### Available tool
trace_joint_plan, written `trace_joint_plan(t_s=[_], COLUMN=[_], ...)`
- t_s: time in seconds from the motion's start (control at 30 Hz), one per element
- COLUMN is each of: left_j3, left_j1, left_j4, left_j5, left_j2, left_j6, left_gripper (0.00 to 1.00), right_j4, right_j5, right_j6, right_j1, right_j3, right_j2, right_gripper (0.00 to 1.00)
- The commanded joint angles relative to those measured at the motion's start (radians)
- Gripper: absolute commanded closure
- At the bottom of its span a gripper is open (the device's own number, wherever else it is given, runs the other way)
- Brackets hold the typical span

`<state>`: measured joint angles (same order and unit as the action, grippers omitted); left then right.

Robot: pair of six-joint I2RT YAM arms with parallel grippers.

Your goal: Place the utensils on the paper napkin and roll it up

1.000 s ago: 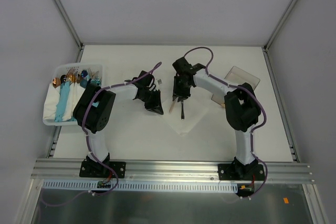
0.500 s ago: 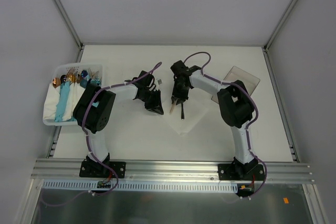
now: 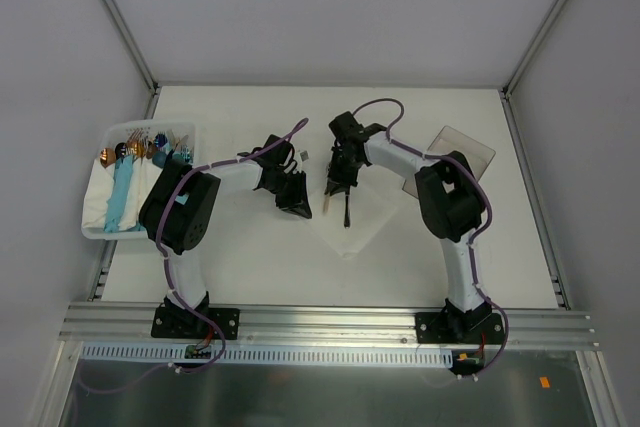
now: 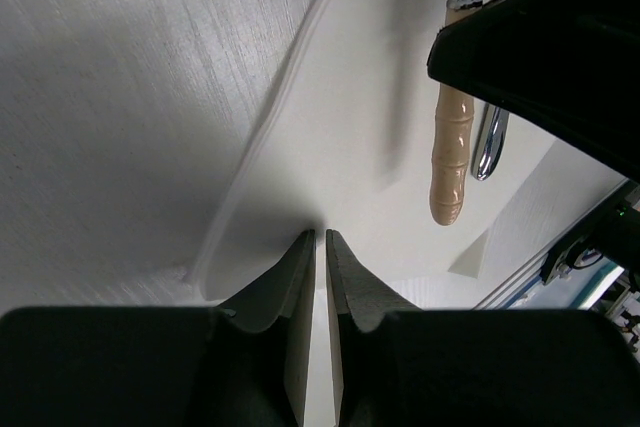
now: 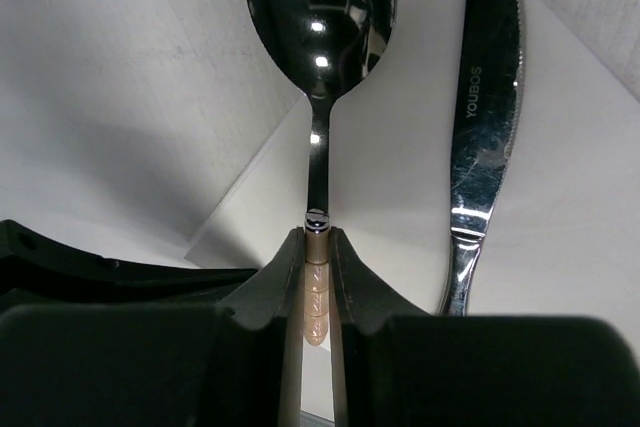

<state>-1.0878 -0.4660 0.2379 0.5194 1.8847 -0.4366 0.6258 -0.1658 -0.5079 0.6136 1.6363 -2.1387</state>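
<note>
Right claw (image 5: pixel 313 235) barely shifted, clamped on spoon (image 5: pixel 320 7), left claw (image 4: pixel 319 234) closed over paper napkin (image 4: pixel 340 77), knife (image 5: pixel 487 97) tip cropped

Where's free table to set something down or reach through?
Free table: the wide near strip between napkin and rail, and the far strip beyond it. Crowded: centre, where left gripper and right gripper, holding spoon, meet at the napkin; bin left, tray right.
</note>
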Motion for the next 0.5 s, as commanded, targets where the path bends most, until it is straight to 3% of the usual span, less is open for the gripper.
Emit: trace_joint_plan(t_s=[0.0,0.47], left_j3=[0.012,0.002], left_j1=[-0.008,-0.008], left_j4=[0.009,0.015], left_j5=[-0.044,-0.047], left_j2=[-0.015,0.002], left_j6=[0.009,0.009], left_gripper=[0.89,0.89], right_j4=[-0.037,0.034], right_j5=[-0.058,0.049], right_j6=[0.017,0.081], right_j1=[-0.018,-0.02], right_j3=[-0.006,-0.081], right_j2=[0.016,0.123], right_gripper=[1.0,1.0])
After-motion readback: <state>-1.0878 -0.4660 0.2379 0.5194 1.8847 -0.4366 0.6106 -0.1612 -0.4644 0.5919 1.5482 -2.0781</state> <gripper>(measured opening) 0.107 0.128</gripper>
